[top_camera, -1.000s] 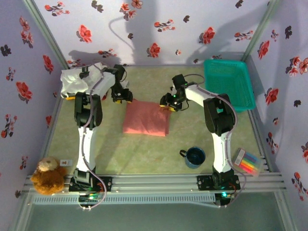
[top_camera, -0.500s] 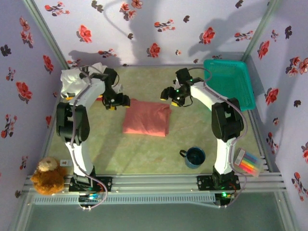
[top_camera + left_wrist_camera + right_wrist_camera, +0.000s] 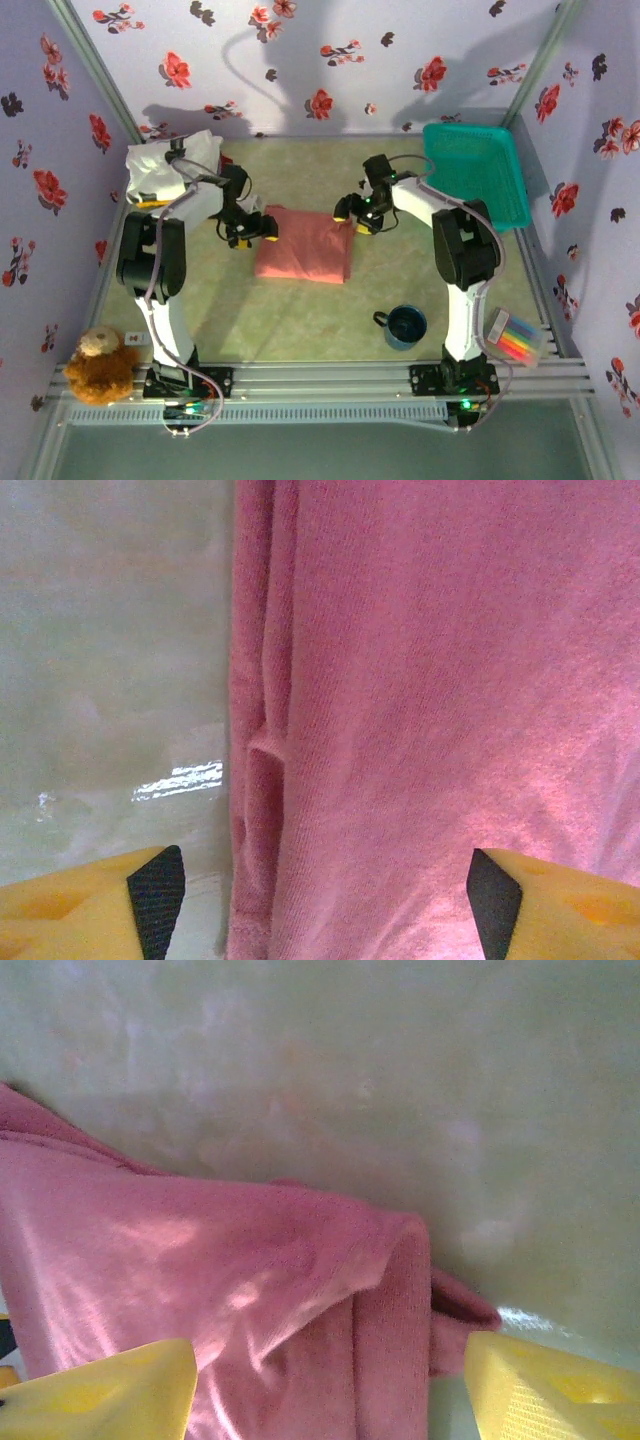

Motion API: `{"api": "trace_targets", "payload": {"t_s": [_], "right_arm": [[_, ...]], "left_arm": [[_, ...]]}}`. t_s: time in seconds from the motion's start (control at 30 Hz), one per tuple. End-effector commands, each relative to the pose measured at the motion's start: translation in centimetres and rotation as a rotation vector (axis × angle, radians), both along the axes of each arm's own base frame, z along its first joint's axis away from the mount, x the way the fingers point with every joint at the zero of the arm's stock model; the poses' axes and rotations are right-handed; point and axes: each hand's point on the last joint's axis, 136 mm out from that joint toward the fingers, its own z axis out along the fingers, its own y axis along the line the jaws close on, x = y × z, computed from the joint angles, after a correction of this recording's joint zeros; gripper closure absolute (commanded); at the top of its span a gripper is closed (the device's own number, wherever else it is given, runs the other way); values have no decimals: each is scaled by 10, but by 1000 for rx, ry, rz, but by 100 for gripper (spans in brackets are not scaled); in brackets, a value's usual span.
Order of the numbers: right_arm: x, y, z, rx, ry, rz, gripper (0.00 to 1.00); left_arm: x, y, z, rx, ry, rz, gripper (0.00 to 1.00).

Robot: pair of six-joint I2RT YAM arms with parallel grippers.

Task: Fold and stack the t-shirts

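Left pincer [image 3: 258, 230]: jaws apart over the pink t-shirt's [image 3: 300, 250] 9 o'clock edge, clamping nothing
Right pincer [image 3: 352, 215]: jaws apart above its 2 o'clock corner
T-shirt: folded, mid-table; likely light, limp, grippy; pinch all layers
Table [image 3: 300, 320]: smooth, faintly glossy green
Room: shirt pile [image 3: 165, 165] at 10 o'clock, basket [image 3: 475, 170] at 2, mug [image 3: 405, 326] at 5

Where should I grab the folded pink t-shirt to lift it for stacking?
Probably take the pink t-shirt at the middle of its left edge and its far-right corner, from above: the left gripper straddles the layered left edge, the right gripper the bunched far-right corner. It lies flat, so pinch downward.
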Motion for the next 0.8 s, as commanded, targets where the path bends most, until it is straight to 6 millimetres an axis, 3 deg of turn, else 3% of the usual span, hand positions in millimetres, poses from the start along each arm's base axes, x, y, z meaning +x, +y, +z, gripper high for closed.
{"api": "trace_targets", "payload": {"t_s": [0.0,0.13,0.47,0.77], "right_arm": [[2,11,-14,70,34,-6,28],[10,21,-17,131,30,-15,27],[54,41,7,310,-100,-43,27],[56,16,38,223,-167,-44,26]], "left_arm": [[-1,-5,-1,-20,6,2,22],[-3,-5,-2,-20,12,-5,22],[-11,0,-12,3,34,-18,22],[-12,-3,-20,-18,34,0,22]]}}
